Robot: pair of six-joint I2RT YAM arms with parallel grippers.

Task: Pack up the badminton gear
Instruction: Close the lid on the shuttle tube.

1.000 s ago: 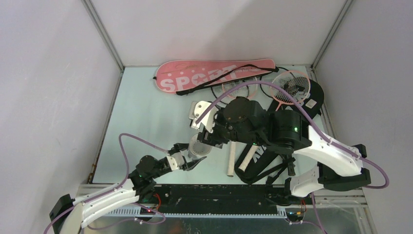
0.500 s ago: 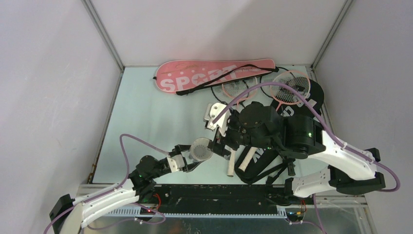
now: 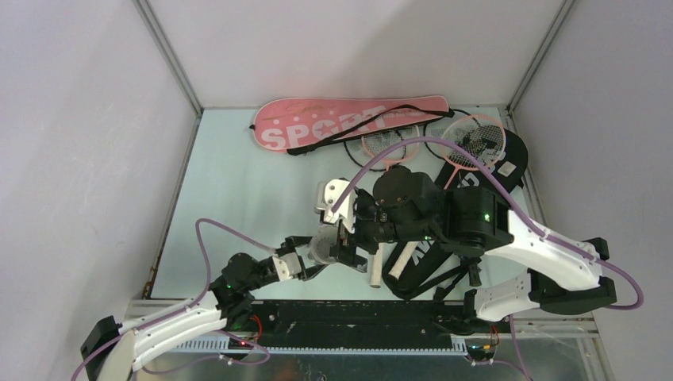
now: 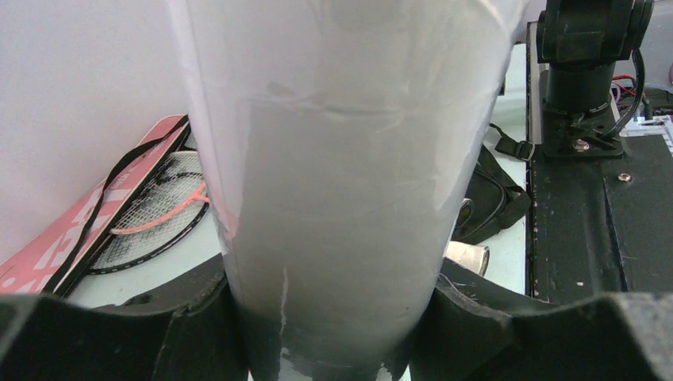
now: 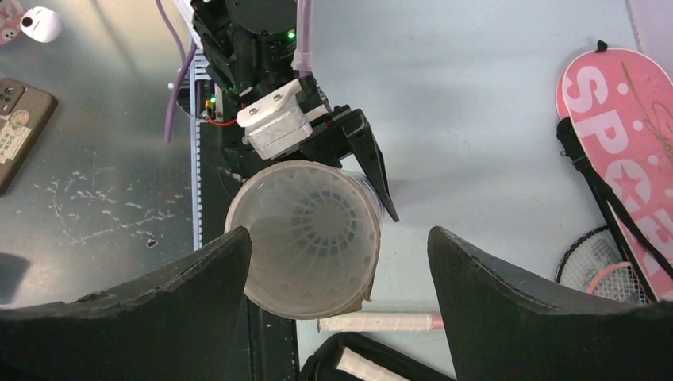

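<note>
Pale green-grey matte tabletop [image 3: 238, 182], flat and evenly lit. Plain white panel walls, faintly lilac in tint, enclose it at left [image 3: 79, 159], far [image 3: 349, 48] and right [image 3: 611, 119]. Slim silver metal corner posts, far left [image 3: 169, 59] and far right [image 3: 540, 55]. Black mounting rail [image 3: 357, 317] along the near edge; scratched grey metal ledge [image 5: 103, 182] nearer still.

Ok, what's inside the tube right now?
Looking down the tube, a white shuttlecock shows, its ribbed skirt open toward the camera. Any stacked beneath it are covered, so no count.
</note>
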